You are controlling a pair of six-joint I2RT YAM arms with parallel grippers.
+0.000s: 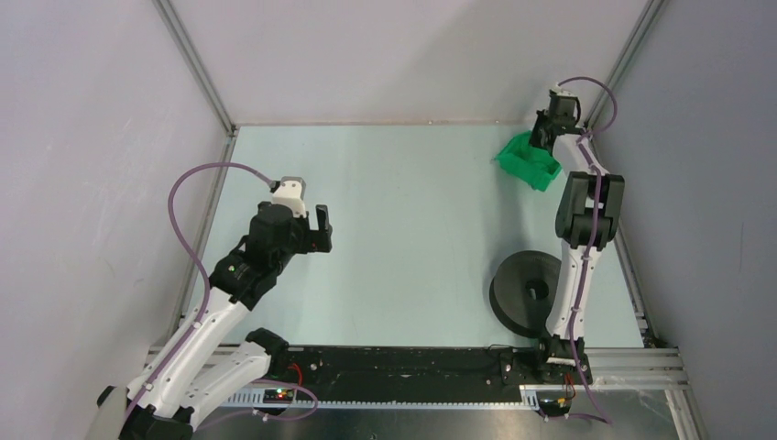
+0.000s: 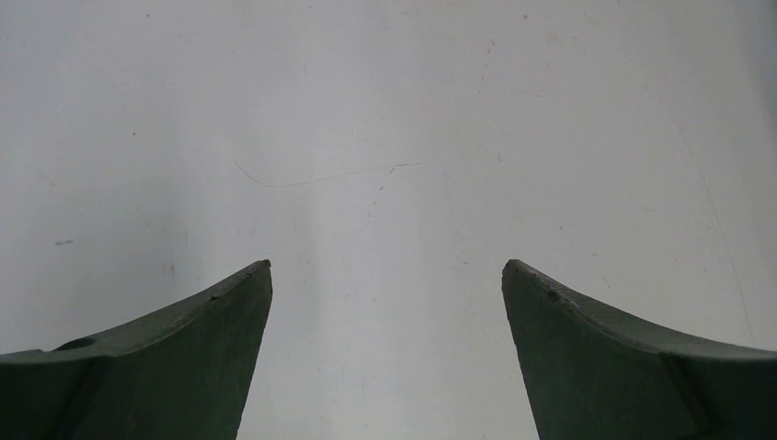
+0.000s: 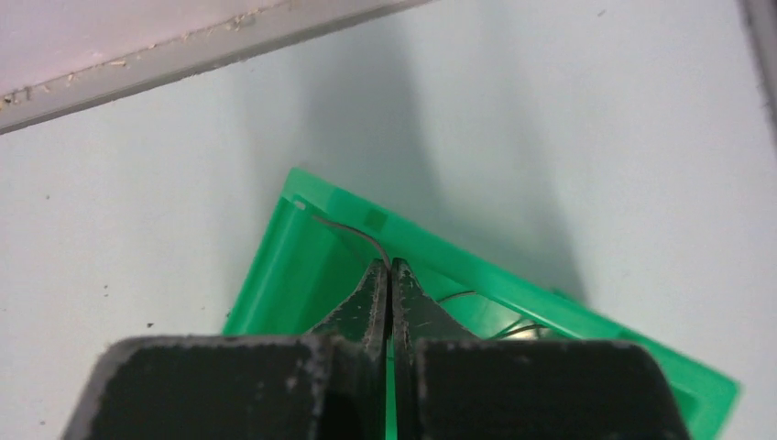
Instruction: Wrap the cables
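A very thin dark cable (image 3: 351, 228) curls out from between my right gripper's (image 3: 388, 266) closed jaws, over a green bin (image 3: 275, 275). More thin strands (image 3: 458, 295) lie inside the bin. In the top view the right gripper (image 1: 542, 137) is at the far right, over the green bin (image 1: 530, 170); the cable is too thin to make out there. My left gripper (image 1: 321, 229) is open and empty, held over the bare table at the left; its fingers (image 2: 220, 348) stand wide apart.
A dark grey round spool (image 1: 524, 289) lies on the table beside the right arm's base. Walls and metal frame rails enclose the table. A faint thin curved line (image 2: 321, 176) shows on the table under the left gripper; scratch or strand, I cannot tell.
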